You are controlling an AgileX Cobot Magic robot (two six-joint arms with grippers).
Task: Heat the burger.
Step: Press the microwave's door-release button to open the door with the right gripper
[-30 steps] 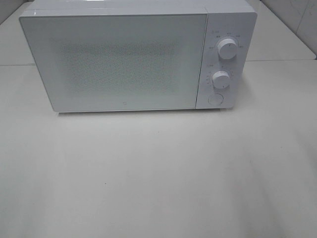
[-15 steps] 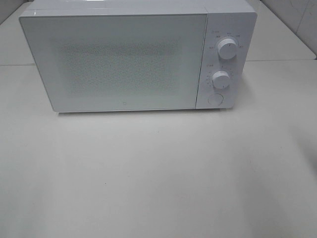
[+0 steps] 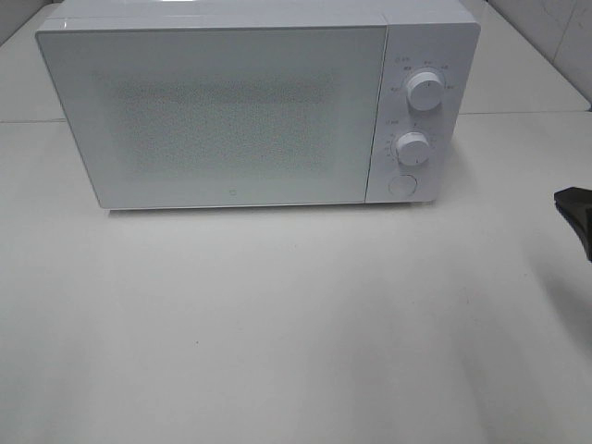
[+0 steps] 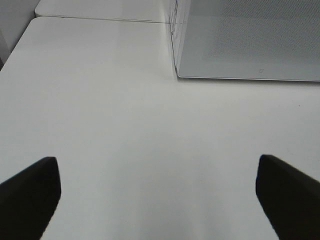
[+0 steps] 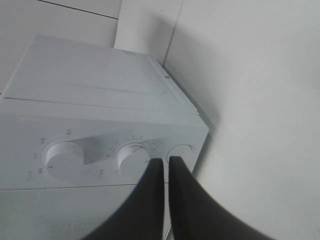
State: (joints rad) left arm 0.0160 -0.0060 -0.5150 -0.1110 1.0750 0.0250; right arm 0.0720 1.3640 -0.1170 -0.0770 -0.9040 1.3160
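The burger is not in view in any frame. A white microwave stands at the back of the table with its door closed; the door's window shows nothing inside. My right gripper is shut and empty, its tips pointing at the microwave's control panel, close to the round button. Only its dark tip shows at the right edge of the exterior high view, clear of the microwave. My left gripper is open and empty, high over the bare table in front of the microwave's left corner.
The control panel has an upper knob, a lower knob and a round button. The white table stretches in front of the microwave. A tiled wall rises at the back right.
The right gripper's dark tip has come into the exterior high view at the right edge. The microwave has not moved and its door stays closed.
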